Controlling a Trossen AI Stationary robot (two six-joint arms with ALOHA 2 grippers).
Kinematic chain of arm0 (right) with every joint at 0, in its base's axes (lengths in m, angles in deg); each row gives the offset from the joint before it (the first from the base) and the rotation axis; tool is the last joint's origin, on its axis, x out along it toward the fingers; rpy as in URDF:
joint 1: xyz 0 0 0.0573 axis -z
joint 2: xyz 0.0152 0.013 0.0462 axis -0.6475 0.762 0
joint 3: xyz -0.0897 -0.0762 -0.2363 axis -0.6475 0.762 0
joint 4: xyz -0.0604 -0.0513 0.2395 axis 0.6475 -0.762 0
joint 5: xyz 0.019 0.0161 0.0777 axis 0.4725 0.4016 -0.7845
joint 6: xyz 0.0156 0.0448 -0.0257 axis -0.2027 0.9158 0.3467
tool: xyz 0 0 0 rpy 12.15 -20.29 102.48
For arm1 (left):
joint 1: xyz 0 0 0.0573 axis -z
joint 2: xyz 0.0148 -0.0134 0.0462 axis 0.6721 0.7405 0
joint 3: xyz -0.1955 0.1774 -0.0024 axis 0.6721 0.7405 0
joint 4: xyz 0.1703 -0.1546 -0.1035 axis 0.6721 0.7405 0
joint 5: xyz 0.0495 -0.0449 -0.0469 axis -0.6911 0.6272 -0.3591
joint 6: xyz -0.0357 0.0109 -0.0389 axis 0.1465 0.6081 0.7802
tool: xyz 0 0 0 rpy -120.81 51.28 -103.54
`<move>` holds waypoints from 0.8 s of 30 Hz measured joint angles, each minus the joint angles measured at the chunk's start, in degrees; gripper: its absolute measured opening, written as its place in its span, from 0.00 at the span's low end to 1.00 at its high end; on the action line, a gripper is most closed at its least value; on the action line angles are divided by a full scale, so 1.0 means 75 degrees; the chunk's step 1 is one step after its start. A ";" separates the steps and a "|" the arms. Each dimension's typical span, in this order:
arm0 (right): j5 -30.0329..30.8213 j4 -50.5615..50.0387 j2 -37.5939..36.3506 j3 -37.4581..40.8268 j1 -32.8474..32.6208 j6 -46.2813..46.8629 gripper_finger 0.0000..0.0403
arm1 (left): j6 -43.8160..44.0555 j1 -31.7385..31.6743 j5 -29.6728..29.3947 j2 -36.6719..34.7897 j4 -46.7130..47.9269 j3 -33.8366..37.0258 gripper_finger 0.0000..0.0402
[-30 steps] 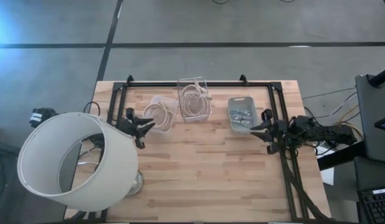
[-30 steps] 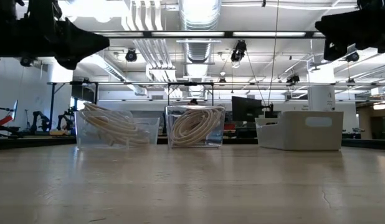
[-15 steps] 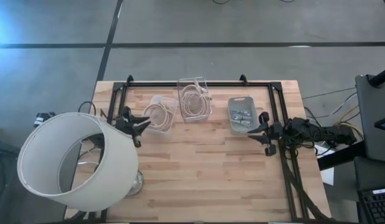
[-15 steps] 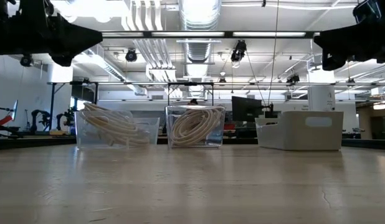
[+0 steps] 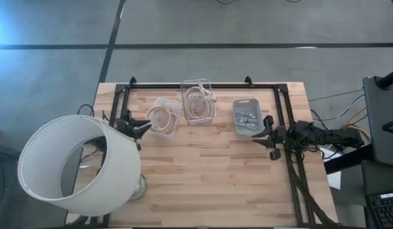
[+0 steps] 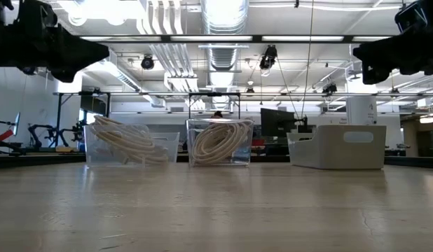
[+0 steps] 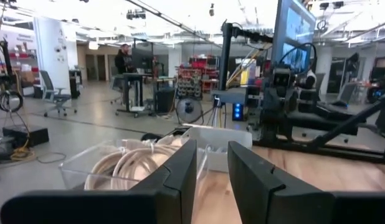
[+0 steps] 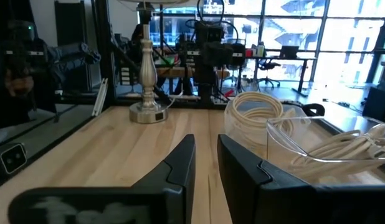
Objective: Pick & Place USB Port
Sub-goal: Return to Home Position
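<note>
A grey tray (image 5: 246, 117) with several small USB parts rests on the table at the far right; in the low view it is the pale box (image 6: 337, 146). My right gripper (image 5: 255, 136) hovers just on the near side of it, above the table, slightly open and empty; it also shows in the right wrist view (image 8: 205, 146) and the low view (image 6: 356, 54). My left gripper (image 5: 143, 128) hovers by the table's left edge, beside a clear bin of white cable (image 5: 163, 117), slightly open and empty; it also shows in the left wrist view (image 7: 212, 149).
A second clear bin of coiled white cable (image 5: 198, 102) stands at the far middle. A lamp with a big white shade (image 5: 75, 166) and a metal base (image 5: 138, 187) stands at the near left. A black frame (image 5: 203, 84) runs along the far edge and both sides. Bare wood (image 5: 209, 172) lies in the middle and near part.
My left gripper has drawn back a little toward the table's left edge, away from the cable bin, keeping its height. The bins and the tray have stayed where they were.
</note>
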 joint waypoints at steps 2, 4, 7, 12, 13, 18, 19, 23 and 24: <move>0.0002 -0.0004 0.0000 0.0019 0.0000 0.0000 0.15 | 0.0081 -0.0003 -0.0018 -0.0189 0.0302 0.0000 0.23; 0.0003 0.0001 0.0000 0.0047 0.0001 0.0000 0.15 | 0.0162 -0.0006 -0.0110 -0.0362 0.0673 0.0003 0.23; 0.0058 -0.0003 0.0000 0.0119 0.0003 0.0034 0.16 | 0.0332 -0.0006 -0.0371 -0.0615 0.1141 0.0006 0.23; 0.0076 0.0009 0.0000 0.0125 0.0003 0.0035 0.16 | 0.0481 -0.0005 -0.0474 -0.0799 0.1335 0.0009 0.23; 0.0073 0.0006 0.0003 0.0125 0.0003 0.0032 0.15 | 0.0477 -0.0006 -0.0474 -0.0790 0.1339 0.0009 0.23; 0.0076 0.0014 0.0060 0.0125 0.0003 0.0000 0.14 | 0.0457 -0.0004 -0.0472 -0.0635 0.1360 0.0012 0.23; 0.0076 0.0018 0.0073 0.0125 0.0003 0.0005 0.14 | 0.0457 -0.0003 -0.0474 -0.0597 0.1366 0.0012 0.23; 0.0076 0.0017 0.0077 0.0125 0.0003 0.0400 0.15 | 0.0471 0.0003 -0.0471 -0.0401 0.1400 0.0012 0.23; 0.0076 0.0018 0.0068 0.0125 0.0003 0.0435 0.15 | 0.0471 0.0003 -0.0471 -0.0358 0.1397 0.0012 0.23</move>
